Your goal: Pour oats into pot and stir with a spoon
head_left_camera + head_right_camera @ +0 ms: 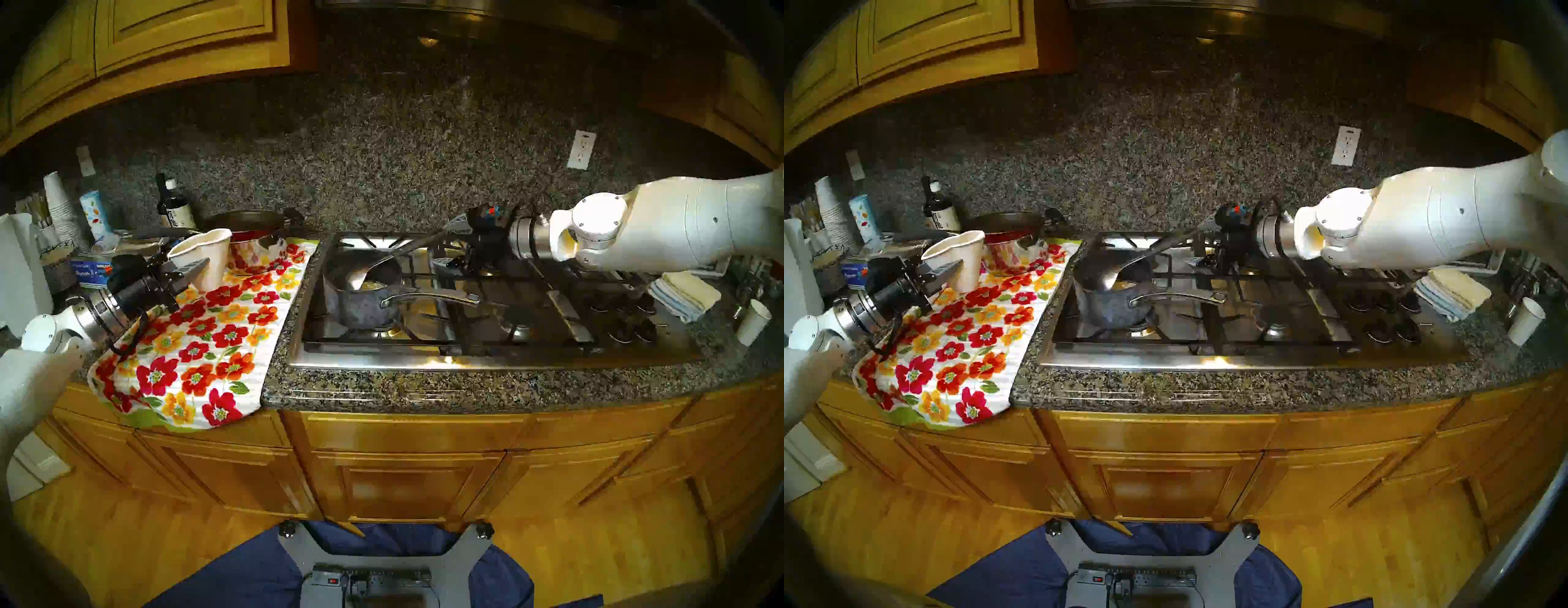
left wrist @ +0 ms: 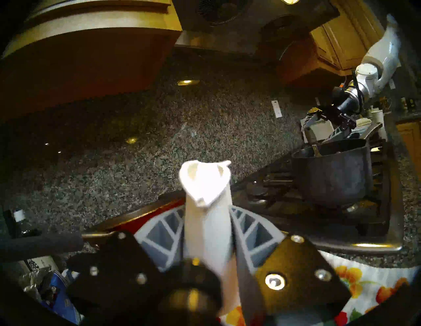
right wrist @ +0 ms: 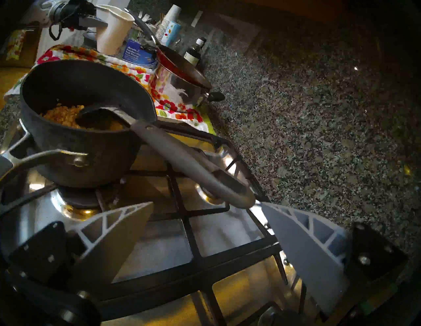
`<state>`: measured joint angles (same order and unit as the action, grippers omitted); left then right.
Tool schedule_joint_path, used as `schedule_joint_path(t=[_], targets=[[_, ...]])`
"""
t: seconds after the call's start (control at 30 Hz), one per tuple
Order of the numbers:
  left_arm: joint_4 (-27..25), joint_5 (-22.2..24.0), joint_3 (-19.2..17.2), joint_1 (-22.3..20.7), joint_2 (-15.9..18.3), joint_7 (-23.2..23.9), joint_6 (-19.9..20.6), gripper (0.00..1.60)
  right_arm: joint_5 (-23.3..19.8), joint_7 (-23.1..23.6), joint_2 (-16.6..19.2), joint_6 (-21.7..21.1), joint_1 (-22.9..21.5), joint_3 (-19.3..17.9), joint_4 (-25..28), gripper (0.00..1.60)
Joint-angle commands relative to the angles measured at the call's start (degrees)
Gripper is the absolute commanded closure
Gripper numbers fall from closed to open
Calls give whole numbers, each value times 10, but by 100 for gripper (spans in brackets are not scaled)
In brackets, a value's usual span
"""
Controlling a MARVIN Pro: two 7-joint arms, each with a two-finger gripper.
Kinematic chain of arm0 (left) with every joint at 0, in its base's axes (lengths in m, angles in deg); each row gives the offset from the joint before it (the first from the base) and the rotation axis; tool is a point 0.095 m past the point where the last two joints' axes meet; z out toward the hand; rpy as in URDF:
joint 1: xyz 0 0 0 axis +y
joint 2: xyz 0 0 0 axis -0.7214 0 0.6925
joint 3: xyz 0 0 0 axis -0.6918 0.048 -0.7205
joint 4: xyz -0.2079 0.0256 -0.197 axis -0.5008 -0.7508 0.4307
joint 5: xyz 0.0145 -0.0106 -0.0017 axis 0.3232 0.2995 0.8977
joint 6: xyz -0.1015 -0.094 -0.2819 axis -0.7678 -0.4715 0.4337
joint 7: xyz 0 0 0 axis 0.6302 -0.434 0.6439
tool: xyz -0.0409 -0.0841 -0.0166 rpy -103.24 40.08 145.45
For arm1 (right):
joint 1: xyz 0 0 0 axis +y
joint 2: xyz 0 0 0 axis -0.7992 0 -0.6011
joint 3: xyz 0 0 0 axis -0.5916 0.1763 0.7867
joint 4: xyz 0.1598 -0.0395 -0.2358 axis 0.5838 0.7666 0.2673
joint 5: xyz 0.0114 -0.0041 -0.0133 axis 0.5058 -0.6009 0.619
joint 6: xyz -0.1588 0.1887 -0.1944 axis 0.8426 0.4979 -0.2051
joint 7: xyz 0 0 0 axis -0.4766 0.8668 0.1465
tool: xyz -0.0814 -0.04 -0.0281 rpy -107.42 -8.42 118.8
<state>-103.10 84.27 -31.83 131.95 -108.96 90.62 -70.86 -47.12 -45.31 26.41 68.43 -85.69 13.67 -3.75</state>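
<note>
1. At the left of the head view, the left gripper (image 1: pixel 193 271) is reaching nearly level toward the middle, its fingers (image 2: pixel 245 230) pinching a white paper cup (image 1: pixel 206 258) tight and holding it above the floral cloth (image 1: pixel 220 339) on the bench (image 1: pixel 382 390).
2. In the centre, the pot (image 1: pixel 360 301) is sitting on the stove grate (image 1: pixel 428 339), its silver handle pointing right.
3. The oats (image 3: pixel 61 115) are lying inside the pot, and the spoon (image 1: pixel 369 271) is leaning on the rim with its bowl among them.
4. At the right, the right gripper (image 3: pixel 206 230) is hanging over the stove, its fingers (image 3: pixel 118 230) spread wide and holding nothing, the spoon handle's end lying just beyond one fingertip.
</note>
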Motion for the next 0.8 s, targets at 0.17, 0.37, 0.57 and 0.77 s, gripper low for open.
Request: schedule_joint_path(t=[0.17,0.37,0.57,0.77], targets=[[-12,-13,-14,-79,23,26,16,105,0,-2,0,5,-20,-11,-6,0],[-32,-28,-4,-114,20,58,45,105,0,-2,0,5,-20,-11,-6,0],[-44,-38,-6,-133,16,74,64,104,0,-2,0,5,-20,-11,-6,0],[-49,-52,-6,-155,12,105,87,105,0,-2,0,5,-20,-11,-6,0]])
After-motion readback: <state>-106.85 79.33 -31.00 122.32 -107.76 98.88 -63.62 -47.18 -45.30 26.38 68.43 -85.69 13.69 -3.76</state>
